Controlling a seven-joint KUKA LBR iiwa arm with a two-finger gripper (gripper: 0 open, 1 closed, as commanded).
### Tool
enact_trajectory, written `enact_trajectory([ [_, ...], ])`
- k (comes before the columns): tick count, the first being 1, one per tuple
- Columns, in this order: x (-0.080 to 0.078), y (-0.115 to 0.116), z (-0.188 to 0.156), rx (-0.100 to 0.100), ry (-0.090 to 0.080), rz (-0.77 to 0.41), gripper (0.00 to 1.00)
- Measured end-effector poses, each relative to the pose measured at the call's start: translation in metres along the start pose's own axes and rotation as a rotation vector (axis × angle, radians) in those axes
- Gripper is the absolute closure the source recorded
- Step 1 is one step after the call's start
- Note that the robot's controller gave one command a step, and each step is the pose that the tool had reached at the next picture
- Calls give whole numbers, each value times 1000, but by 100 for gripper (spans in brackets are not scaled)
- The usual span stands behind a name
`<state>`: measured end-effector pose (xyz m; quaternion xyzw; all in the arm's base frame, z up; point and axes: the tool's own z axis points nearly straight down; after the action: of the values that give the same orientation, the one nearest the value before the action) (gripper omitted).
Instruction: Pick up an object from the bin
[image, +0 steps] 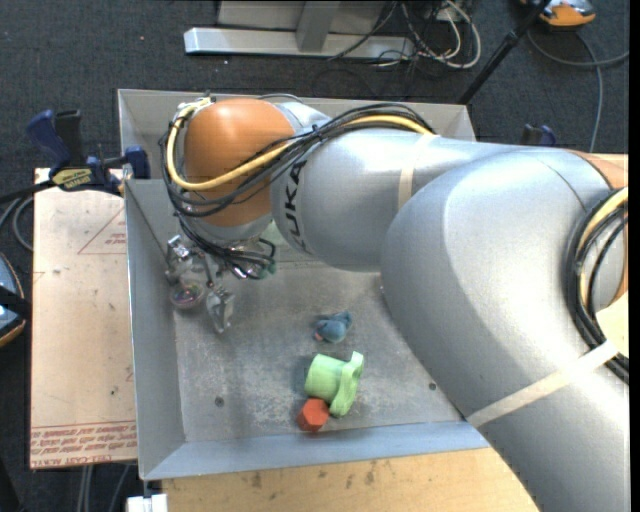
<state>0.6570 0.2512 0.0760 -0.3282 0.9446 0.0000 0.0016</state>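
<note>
in the grey bin, by its left wall, the hand hangs with fingers apart, nothing plainly between them. the green plastic fitting at front centre looks light, stiff and smooth, best pinched across its narrow stem; a blue-grey lump and red block lie near it.

Hand downward, fingers apart

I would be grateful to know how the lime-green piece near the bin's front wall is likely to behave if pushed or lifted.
The green piece looks like moulded hard plastic, so it is probably stiff and light. Its rounded, tube-like body suggests it might roll or pivot if pushed. The small red block right beside it would likely shift too.
</note>
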Motion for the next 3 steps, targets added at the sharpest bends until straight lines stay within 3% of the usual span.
enact_trajectory([
  [1, -2, 1, -2, -2, -5, 1, 100],
  [2, -5, 0, -77, 1, -10, 1, 100],
  [3, -7, 0, -109, 0, -6, 3, 100],
])
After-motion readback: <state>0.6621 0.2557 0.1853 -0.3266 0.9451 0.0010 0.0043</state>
